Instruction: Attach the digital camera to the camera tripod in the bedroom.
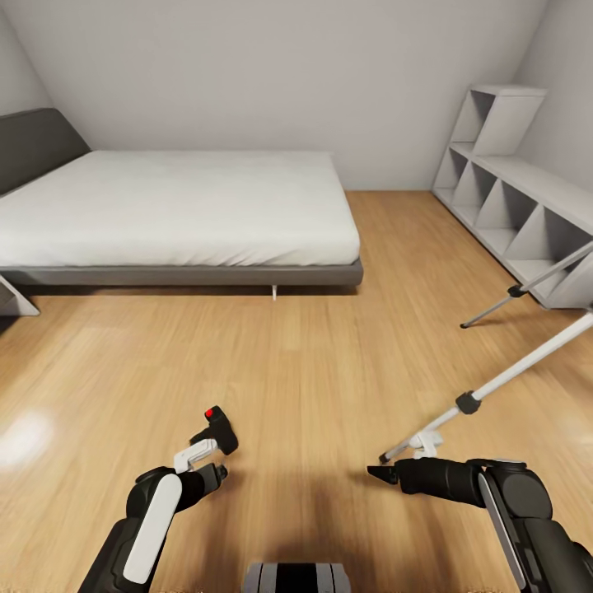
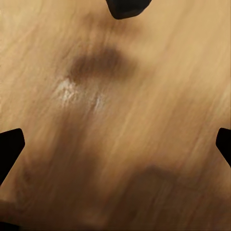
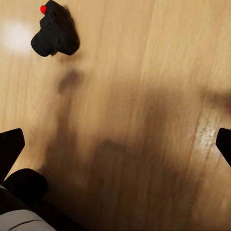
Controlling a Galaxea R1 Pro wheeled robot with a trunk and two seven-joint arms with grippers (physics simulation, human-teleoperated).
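The digital camera, small and black with a red button on top, lies on the wood floor just beyond my left gripper. In the left wrist view the left gripper is open over bare floor, with the camera at the picture's edge. The right gripper is open too and empty; its wrist view shows the camera some way off. The camera tripod stands at the right; two silver legs with dark joints show, one foot close to my right gripper. Its head is out of view.
A grey-framed bed with a white mattress fills the left and middle background. A white cubby shelf stands along the right wall behind the tripod. Open wood floor lies between the bed and my arms.
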